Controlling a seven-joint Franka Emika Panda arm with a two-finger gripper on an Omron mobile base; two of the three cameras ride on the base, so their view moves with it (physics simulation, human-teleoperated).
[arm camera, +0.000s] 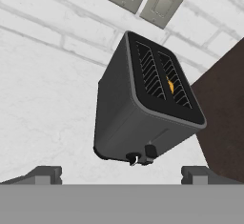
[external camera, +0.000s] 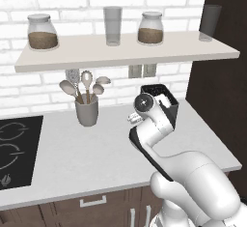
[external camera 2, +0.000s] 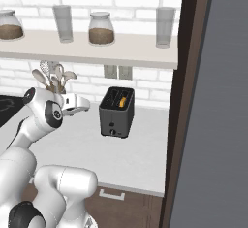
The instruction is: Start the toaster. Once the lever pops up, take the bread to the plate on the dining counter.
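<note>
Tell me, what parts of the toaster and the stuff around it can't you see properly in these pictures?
- Bread: hand view shows an orange-tan sliver inside a slot; the toaster walls hide the rest.
- Toaster, left base view: the arm covers most of its body.
- Gripper: hand view shows open tips, cut off by the bottom edge.
- Utensil cup: right base view, the arm hides its cup.

A: Shelf [external camera: 125,52] is carrying two jars [external camera: 42,31], two glasses [external camera: 113,25].
B: Utensil cup [external camera: 87,109] is sitting at 9 o'clock of the outlets [external camera: 143,70]; cooktop [external camera: 17,148] is lying farther toward 9.
</note>
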